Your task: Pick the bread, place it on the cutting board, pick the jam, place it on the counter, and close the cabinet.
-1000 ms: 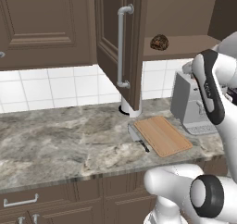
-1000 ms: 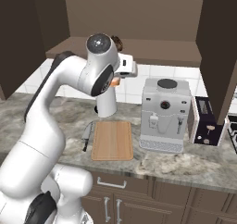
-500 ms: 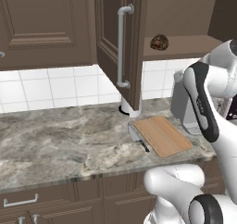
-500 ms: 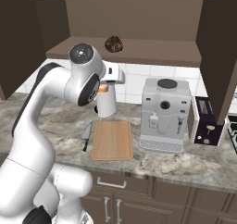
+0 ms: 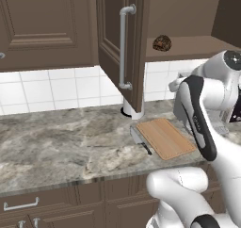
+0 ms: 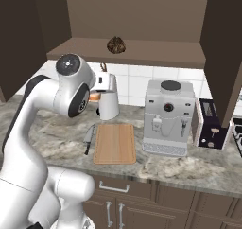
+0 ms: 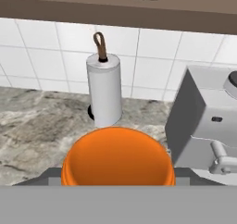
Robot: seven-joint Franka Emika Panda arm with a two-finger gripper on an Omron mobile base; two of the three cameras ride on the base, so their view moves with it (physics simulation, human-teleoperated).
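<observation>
pincer (image 7: 118, 183): mine, clenched on jam (image 7: 118, 158) — held above surface (image 6: 56, 133) | bread (image 6: 116, 45): on cabinet (image 5: 123, 43) shelf, door open | board (image 6: 115, 143): bare, knife (image 6: 88, 139) beside — paper roll (image 7: 105, 94) behind

orange jam (image 7: 118, 156); dark brown speckled bread (image 6: 116, 44); light-brown grained cutting board (image 6: 115, 142); grey-brown marbled worktop (image 5: 61, 144); dark brown cabinet (image 5: 123, 38), seemingly plain.

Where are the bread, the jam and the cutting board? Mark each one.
bread (image 6: 116, 45), right base view, middle of the crust.
jam (image 7: 118, 158), hand view, orange top face.
cutting board (image 5: 164, 137), left base view, centre of the wood.
</observation>
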